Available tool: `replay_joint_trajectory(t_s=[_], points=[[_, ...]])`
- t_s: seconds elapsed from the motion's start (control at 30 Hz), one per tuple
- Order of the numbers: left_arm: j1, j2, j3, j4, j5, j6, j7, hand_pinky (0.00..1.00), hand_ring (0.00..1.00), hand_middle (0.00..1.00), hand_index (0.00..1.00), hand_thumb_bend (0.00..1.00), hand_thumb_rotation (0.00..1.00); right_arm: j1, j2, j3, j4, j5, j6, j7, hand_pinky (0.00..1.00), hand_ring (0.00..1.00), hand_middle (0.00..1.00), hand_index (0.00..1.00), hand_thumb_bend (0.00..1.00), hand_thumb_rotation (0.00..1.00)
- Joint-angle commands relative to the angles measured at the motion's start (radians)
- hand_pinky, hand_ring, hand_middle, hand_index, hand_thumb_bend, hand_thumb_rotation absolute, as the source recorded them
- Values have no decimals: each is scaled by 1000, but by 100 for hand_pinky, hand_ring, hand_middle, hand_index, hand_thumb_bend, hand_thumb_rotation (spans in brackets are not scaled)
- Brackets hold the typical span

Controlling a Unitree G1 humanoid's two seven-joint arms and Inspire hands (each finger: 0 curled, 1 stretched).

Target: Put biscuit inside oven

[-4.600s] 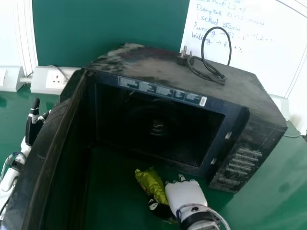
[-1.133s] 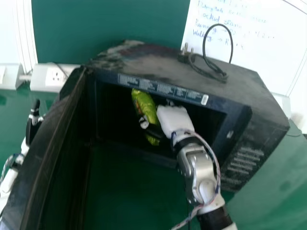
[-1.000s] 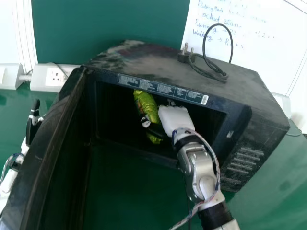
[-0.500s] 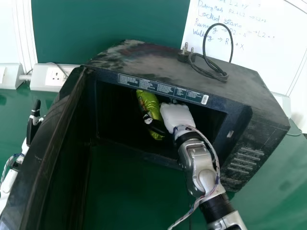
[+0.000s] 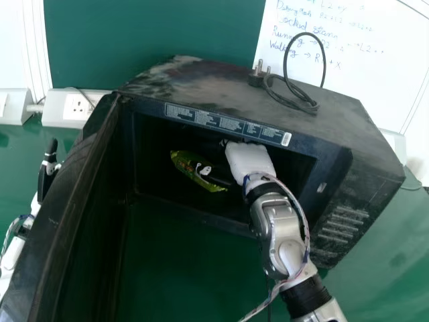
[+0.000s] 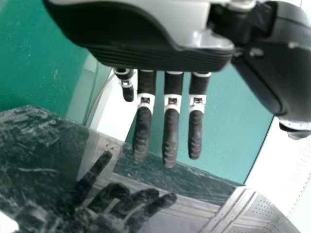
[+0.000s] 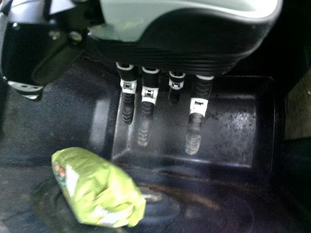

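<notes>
1. The open oven door (image 5: pixel 57 208) stands nearest on the left, reaching toward the head camera. Green tabletop (image 5: pixel 174 275) shows between it and the right arm.
2. The left hand (image 5: pixel 47 176) is just beyond the door, on its outer side. Its fingers are straight and released, holding nothing; the left wrist view has them over a glossy dark surface that mirrors the hand.
3. The right arm comes in from the bottom edge, and the right hand (image 5: pixel 248 161) is inside the microwave oven (image 5: pixel 322 127). Its fingers are extended and loose, grasping nothing.
4. The green biscuit packet (image 5: pixel 182 162) lies on its side within the oven cavity, to the left of the right hand. In the right wrist view it lies apart from the fingers; in the head view the thumb overlaps it.
5. A control panel (image 5: pixel 335 231) with a stack of buttons forms the right part of the oven's front.
6. A power cable (image 5: pixel 310 104) lies looped on the oven's top, beside its plug (image 5: pixel 257 78).
7. Behind are a wall socket (image 5: pixel 78 106) at left, a green wall panel (image 5: pixel 154 33) and, at right, a whiteboard (image 5: pixel 375 74) with handwriting.
</notes>
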Motion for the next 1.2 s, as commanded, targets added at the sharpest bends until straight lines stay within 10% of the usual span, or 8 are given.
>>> replay_joint_trajectory(t_s=[0.0, 0.83, 1.17], points=[[12, -2, -6, -7, 3, 4, 1, 24, 31, 40, 49, 52, 7, 27, 2, -3, -52, 4, 21, 19, 36, 49, 62, 78, 88, 32], [3, -2, 1, 15, -1, -7, -10, 24, 31, 40, 49, 51, 7, 339, -39, -109, -676, -50, 94, 339, 37, 47, 57, 80, 86, 45], [5, -6, -2, 3, 3, -3, 5, 24, 31, 40, 49, 52, 7, 414, -21, -168, -898, -42, 111, 554, 47, 61, 68, 79, 84, 49]])
